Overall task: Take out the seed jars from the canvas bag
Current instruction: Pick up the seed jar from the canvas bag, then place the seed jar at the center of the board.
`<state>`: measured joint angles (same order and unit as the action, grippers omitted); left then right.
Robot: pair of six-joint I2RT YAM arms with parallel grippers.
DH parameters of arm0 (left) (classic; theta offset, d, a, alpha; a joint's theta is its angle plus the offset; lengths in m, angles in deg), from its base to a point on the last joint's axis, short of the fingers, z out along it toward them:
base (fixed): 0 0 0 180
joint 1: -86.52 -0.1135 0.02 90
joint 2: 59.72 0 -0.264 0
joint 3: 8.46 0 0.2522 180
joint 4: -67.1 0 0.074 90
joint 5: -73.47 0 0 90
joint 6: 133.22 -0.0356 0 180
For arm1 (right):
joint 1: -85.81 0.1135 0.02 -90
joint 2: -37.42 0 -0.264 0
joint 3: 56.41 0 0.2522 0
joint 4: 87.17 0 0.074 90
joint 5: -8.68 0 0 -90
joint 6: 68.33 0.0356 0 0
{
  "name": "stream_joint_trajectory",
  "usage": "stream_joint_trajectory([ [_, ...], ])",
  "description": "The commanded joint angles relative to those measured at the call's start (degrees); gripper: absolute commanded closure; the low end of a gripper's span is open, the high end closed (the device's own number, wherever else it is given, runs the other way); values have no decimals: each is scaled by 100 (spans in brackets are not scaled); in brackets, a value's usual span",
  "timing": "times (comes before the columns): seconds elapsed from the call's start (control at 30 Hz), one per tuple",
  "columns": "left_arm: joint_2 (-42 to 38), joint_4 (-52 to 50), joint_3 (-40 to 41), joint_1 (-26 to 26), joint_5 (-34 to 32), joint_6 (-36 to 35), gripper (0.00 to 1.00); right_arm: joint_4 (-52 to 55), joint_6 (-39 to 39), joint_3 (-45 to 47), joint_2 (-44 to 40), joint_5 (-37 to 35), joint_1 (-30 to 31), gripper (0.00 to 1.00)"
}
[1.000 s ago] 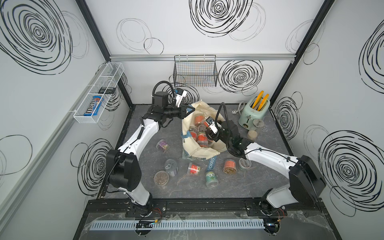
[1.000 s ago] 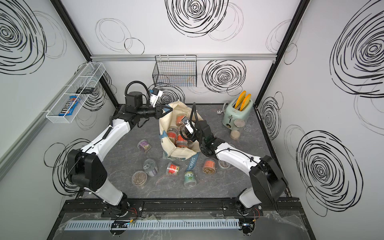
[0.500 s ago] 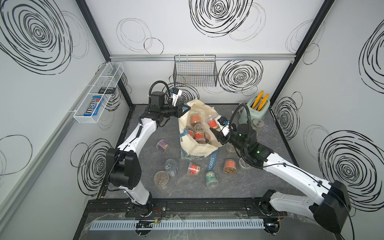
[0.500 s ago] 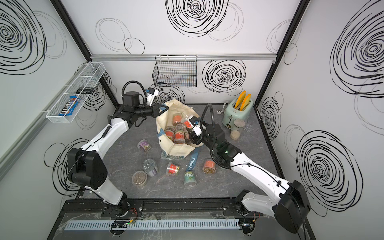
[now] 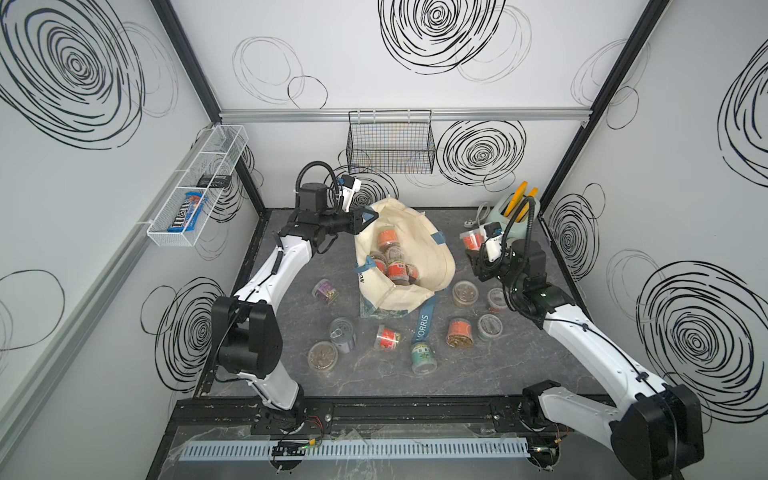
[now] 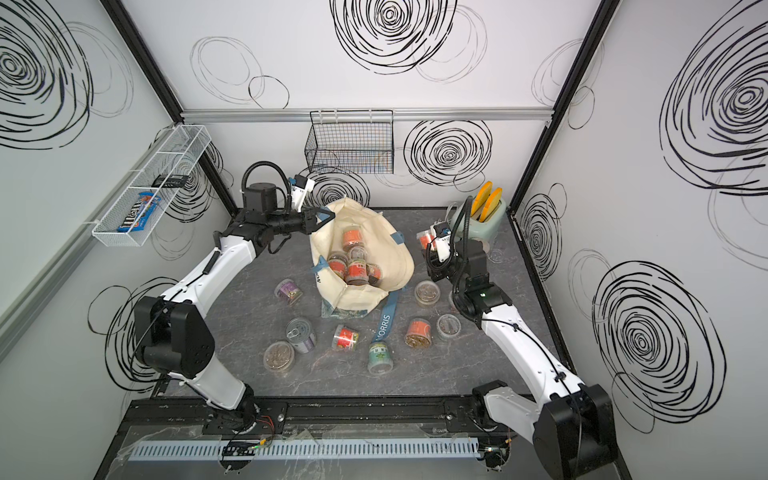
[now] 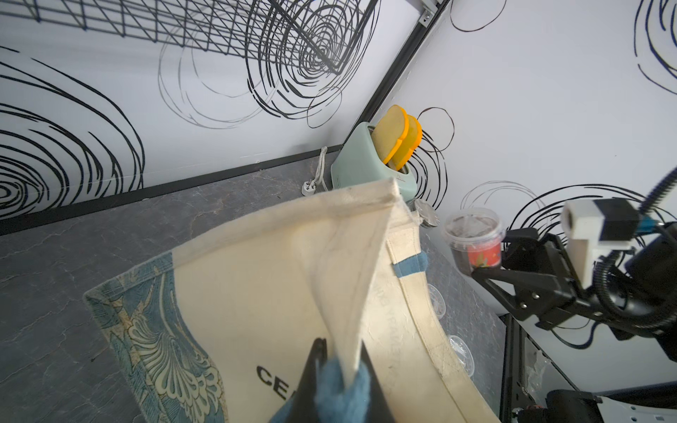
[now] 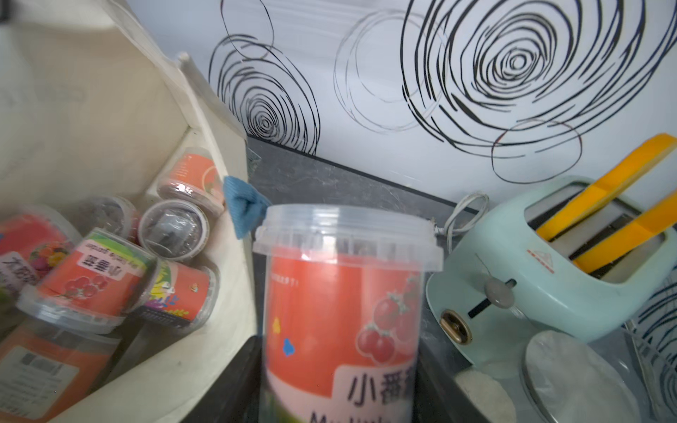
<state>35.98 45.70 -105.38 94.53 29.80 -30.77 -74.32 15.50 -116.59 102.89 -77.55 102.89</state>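
In both top views my left gripper (image 5: 366, 217) is clenched on the rim of the canvas bag (image 5: 436, 259), holding the mouth up and open so the seed jars (image 5: 395, 268) piled inside are reachable. The bag lies mid-table (image 5: 291, 365), with loose jars (image 5: 459, 332) scattered around it. My right gripper (image 6: 427, 246) is grasping a red-label seed jar (image 6: 424, 239), in the air clear of the bag, between the bag and the toaster (image 6: 482, 220). Left wrist view: the jaws pinch a canvas fold plus the blue handle (image 7: 337, 388), so that wall stands taut. The held jar hangs past the bag's right side. Right wrist view: the jar is upright between the jaws, gripped low on the label, lid on. Several jars are left in the bag just beside it. My read: this is the carry step, the jar needs bare table to land on, and the task is roughly half done.
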Motion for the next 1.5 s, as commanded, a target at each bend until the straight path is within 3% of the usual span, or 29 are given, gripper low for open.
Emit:
stream_joint_trajectory([
  [0.0, -188, 582, -268, -91, 269, -19, 100, 141, -146, -234, 378, 116, -263, 42],
  [0.37, -322, 618, -252, -133, 532, 176, 100, 821, -474, -712, 1733, -429, -511, 43],
  [0.73, -377, 753, -323, -133, 726, 351, 100, 1508, -508, -936, 2569, -1574, -330, 43],
  [1.0, -386, 740, -257, -142, 729, 344, 100, 1618, -324, -1089, 3087, -1529, -336, 42],
  [1.23, -384, 735, -245, -159, 726, 323, 100, 1587, -283, -1096, 3073, -1688, -341, 26],
  [1.47, -425, 816, -45, -159, 698, 355, 100, 1899, 46, -1345, 2445, -1348, -264, 26],
])
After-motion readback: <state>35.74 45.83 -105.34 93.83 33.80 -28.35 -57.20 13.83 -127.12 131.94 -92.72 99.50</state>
